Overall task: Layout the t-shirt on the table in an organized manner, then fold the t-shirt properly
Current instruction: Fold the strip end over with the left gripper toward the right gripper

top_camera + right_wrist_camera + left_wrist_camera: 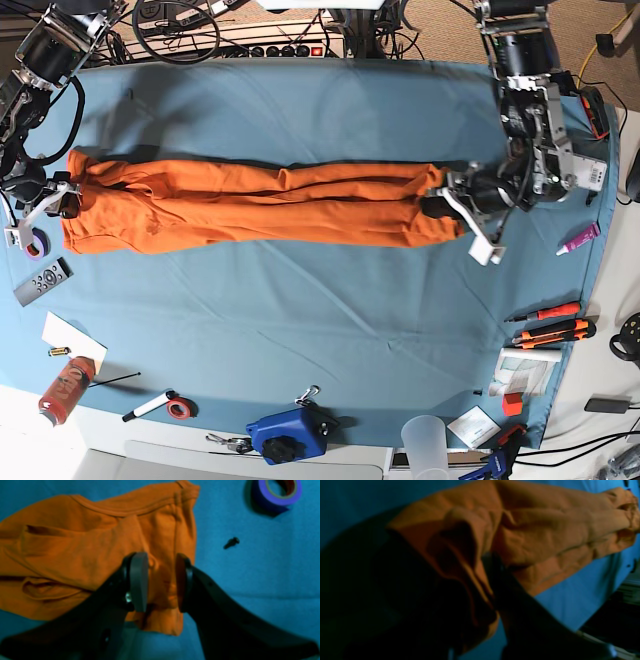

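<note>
Across the middle of the surface (300,90) the t-shirt (260,205), soft and limp, lies bunched lengthwise, left end effector (445,205) clenched on one end, right end effector (160,580) released astride the other; best gripped at hems.

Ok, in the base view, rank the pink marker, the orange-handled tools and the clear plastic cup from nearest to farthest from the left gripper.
From the left gripper, shut on the t-shirt end:
1. Pink marker, just beyond it toward the table's edge.
2. Orange-handled tools, farther down that same side.
3. Clear plastic cup, at the table's near edge.
</note>
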You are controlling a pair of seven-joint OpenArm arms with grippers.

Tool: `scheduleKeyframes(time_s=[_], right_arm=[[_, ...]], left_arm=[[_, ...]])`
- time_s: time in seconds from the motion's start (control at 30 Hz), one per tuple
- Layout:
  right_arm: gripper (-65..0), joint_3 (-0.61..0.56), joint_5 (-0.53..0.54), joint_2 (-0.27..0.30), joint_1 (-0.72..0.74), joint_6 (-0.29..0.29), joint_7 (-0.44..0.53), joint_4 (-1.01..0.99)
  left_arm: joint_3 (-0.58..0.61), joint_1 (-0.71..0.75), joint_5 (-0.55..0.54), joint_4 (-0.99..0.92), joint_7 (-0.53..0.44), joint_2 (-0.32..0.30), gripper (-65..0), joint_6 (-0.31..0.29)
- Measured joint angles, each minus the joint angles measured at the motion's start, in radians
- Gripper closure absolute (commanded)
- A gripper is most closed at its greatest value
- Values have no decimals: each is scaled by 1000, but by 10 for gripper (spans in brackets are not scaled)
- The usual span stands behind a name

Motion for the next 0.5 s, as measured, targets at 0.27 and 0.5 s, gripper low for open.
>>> scheduleKeyframes(time_s=[0.27, 0.5], right_arm=[[-192, 0, 68, 0, 0, 0, 15, 0], [-192, 0, 72, -1, 0, 0, 23, 0]], left_arm=[[-9, -5, 42, -2, -3, -181, 0, 1], [6, 14, 97, 154, 42, -204, 0, 3]])
